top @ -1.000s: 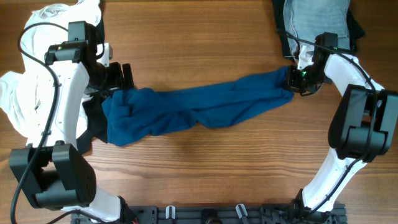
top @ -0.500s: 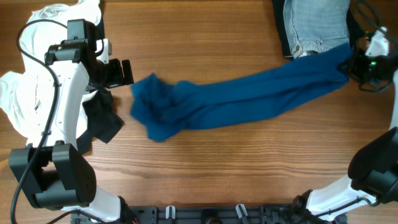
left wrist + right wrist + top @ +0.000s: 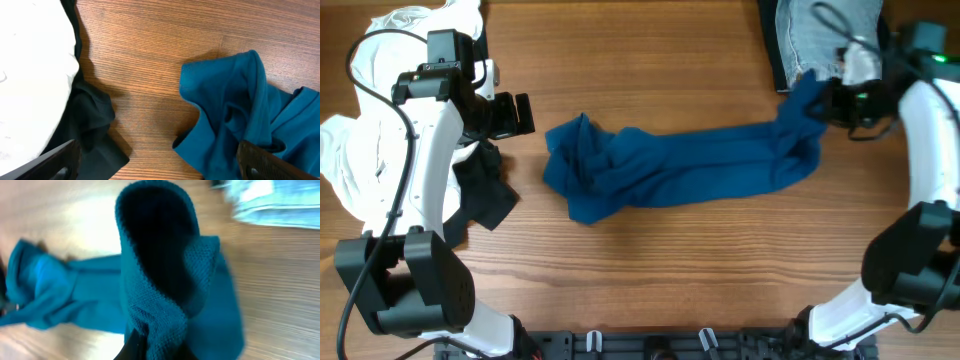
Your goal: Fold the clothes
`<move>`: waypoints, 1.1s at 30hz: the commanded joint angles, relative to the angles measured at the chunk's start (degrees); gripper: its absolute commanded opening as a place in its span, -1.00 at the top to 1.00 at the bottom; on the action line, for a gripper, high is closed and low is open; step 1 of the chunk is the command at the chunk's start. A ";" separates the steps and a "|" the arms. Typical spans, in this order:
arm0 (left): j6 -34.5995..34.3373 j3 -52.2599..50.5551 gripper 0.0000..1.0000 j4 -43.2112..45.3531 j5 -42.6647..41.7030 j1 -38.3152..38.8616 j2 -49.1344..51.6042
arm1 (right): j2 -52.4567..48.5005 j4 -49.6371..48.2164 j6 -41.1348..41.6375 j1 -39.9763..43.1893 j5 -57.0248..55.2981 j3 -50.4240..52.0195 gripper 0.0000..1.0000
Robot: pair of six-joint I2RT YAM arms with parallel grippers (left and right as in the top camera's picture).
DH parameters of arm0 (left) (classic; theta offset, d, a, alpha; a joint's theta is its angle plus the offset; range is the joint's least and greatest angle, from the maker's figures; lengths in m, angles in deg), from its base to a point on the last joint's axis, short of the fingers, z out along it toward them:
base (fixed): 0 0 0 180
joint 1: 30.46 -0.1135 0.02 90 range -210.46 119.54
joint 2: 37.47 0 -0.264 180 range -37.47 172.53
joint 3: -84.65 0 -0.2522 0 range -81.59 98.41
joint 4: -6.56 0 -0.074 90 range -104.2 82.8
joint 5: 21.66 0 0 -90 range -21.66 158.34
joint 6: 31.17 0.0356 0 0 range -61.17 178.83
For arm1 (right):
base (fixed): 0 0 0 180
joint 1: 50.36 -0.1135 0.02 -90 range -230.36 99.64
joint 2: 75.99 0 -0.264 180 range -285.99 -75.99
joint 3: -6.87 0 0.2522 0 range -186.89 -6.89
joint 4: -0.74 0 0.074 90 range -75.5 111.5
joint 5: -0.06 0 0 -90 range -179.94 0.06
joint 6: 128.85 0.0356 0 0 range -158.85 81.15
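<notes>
**Shirt bunched up, no fold made yet**

The blue shirt (image 3: pixel 680 170) lies across the middle of the bench (image 3: pixel 650 290) as a crumpled rope running left to right. The right jaws are clamped on its right end, close to a denim piece (image 3: pixel 825 35). The left jaws stand wide apart and empty, just left of the shirt's rumpled end. White garments (image 3: pixel 365 160) and a black garment (image 3: pixel 485 200) are heaped by the left arm. To my eye the right end is being folded back to the left over the rest of the shirt.
</notes>
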 commanded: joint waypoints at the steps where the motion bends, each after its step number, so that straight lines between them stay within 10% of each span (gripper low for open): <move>1: -0.74 0.85 -0.99 0.17 -0.07 -0.15 -0.79 | 1.42 1.20 0.33 -6.36 -4.28 -0.59 0.92; 22: -0.74 0.85 -1.00 0.83 -0.09 -0.13 -0.79 | 0.57 -9.90 10.58 -26.34 -7.61 9.99 0.81; 27: -0.74 0.85 -0.99 0.81 -0.09 -0.15 -0.79 | 0.57 -10.08 10.49 -27.56 -7.61 10.86 0.12; 33: -0.74 0.85 -0.99 0.74 -0.74 -0.13 -0.79 | 0.59 -10.88 10.58 -27.56 -7.56 10.80 -0.16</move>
